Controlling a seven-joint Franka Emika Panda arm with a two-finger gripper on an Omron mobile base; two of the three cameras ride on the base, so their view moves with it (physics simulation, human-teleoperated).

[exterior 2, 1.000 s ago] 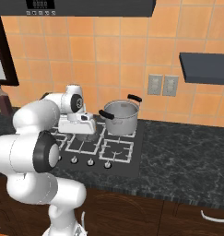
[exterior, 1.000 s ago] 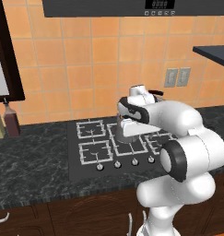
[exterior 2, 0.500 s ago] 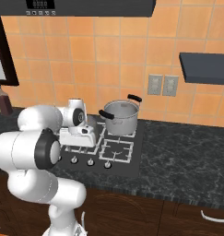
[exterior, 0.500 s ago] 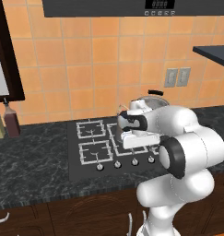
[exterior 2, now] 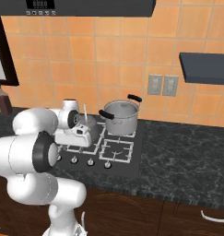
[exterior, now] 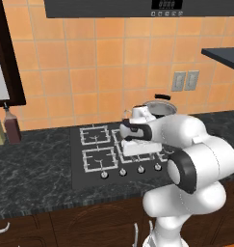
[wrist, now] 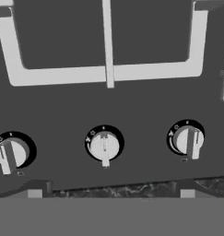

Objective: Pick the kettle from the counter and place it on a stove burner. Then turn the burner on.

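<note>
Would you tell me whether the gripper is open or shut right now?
Open: in the hand view the gripper has its two tips wide apart above the middle knob.

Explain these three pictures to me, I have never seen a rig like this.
This is a rendered kitchen with a white robot arm on a base that can drive. Two pictures come from cameras on that base, behind the arm to its left and right, so they show the same scene from two sides. The third comes from a camera on the hand, looking along the gripper.

On the dark stone counter sits a stove with grey grates. A steel pot stands at the back. A small grey kettle sits on the stove, partly hidden behind the hand.

The hand view looks down on three knobs at the stove's front edge. The gripper is open and holds nothing.
</note>
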